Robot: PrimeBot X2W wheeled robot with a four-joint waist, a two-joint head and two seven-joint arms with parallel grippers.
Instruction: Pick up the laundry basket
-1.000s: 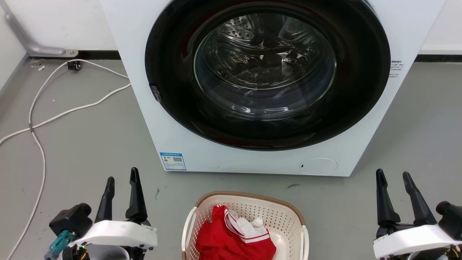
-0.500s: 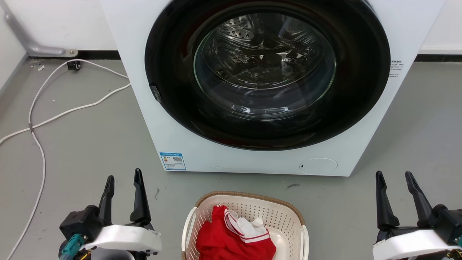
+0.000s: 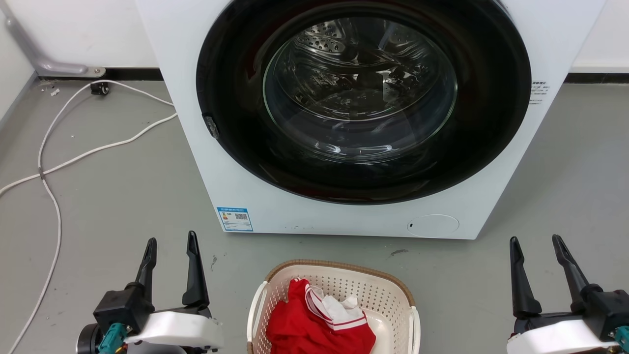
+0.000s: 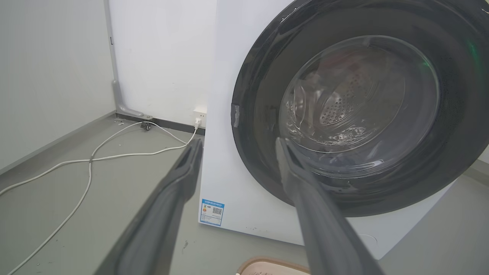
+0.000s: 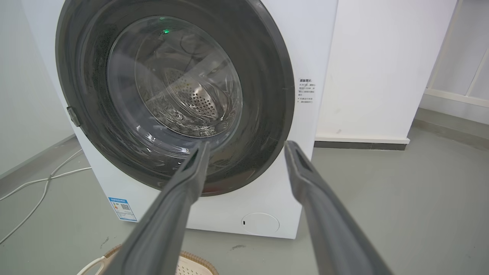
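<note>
Laundry basket (image 3: 379, 294) with red garment (image 3: 314, 330)

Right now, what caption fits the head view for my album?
Left gripper and right gripper open either side of the laundry basket, washer ahead.

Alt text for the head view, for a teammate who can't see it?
A cream laundry basket holding red-and-white clothing sits on the grey floor before a closed front-loading washer; the open left gripper and open right gripper flank it, touching nothing.
</note>
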